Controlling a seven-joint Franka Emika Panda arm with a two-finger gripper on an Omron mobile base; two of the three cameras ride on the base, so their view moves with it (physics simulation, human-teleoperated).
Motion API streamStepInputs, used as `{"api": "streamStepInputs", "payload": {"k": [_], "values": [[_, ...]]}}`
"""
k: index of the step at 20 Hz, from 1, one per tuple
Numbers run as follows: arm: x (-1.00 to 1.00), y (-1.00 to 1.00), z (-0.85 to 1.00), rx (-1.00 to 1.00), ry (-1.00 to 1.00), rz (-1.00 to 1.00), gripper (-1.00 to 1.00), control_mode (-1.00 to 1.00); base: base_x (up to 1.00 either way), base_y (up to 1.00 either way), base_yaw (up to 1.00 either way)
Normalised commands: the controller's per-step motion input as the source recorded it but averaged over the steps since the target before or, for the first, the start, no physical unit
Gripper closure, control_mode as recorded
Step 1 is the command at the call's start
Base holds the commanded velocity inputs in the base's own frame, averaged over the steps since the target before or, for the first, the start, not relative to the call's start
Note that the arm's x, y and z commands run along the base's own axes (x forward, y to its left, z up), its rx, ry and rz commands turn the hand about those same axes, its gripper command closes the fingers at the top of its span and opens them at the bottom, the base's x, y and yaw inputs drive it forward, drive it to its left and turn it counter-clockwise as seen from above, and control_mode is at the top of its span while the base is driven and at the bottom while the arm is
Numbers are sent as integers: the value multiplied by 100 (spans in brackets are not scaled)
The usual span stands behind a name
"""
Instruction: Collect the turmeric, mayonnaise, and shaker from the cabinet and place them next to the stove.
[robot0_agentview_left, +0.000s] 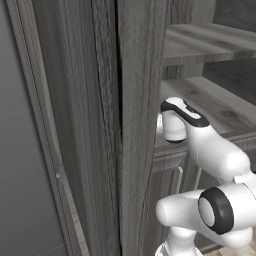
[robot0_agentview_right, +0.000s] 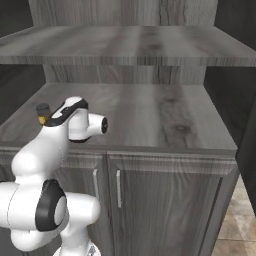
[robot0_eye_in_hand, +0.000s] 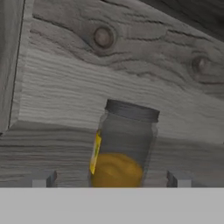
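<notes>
The turmeric (robot0_eye_in_hand: 124, 146) is a small clear glass jar with a grey lid and yellow-orange powder. It stands upright on the lower open shelf of the grey wood-grain cabinet (robot0_agentview_right: 150, 115), near the shelf's left end. In the right base view the turmeric (robot0_agentview_right: 42, 113) peeks out from behind my white wrist. My gripper (robot0_eye_in_hand: 110, 181) is open and faces the jar at close range. One fingertip (robot0_eye_in_hand: 43, 180) stands left of the jar and the other to its right, both apart from the glass. The mayonnaise, the shaker and the stove are out of view.
A second shelf board (robot0_agentview_right: 125, 47) hangs low over the one with the jar. Below it are two doors with slim silver handles (robot0_agentview_right: 118, 188). The cabinet's tall side panel (robot0_agentview_left: 130, 125) stands close on the left, with a plain grey wall (robot0_agentview_left: 20, 175) beside it.
</notes>
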Motion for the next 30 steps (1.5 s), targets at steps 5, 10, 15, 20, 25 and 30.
{"api": "streamStepInputs", "payload": {"k": [5, 10, 15, 20, 25, 30], "values": [[26, 14, -9, -2, 10, -1, -100, -100, 0, 0, 0], [21, 8, -16, -1, 8, 0, -100, -100, 0, 0, 0], [2, 0, -2, 0, 0, 0, -100, -100, 0, 0, 0], [2, 3, 0, 0, 0, 0, -100, -100, 0, 0, 0], [0, 12, 0, 0, 1, 0, -100, -100, 0, 0, 0], [1, 11, 0, 0, 3, 0, -100, -100, 0, 0, 0]]}}
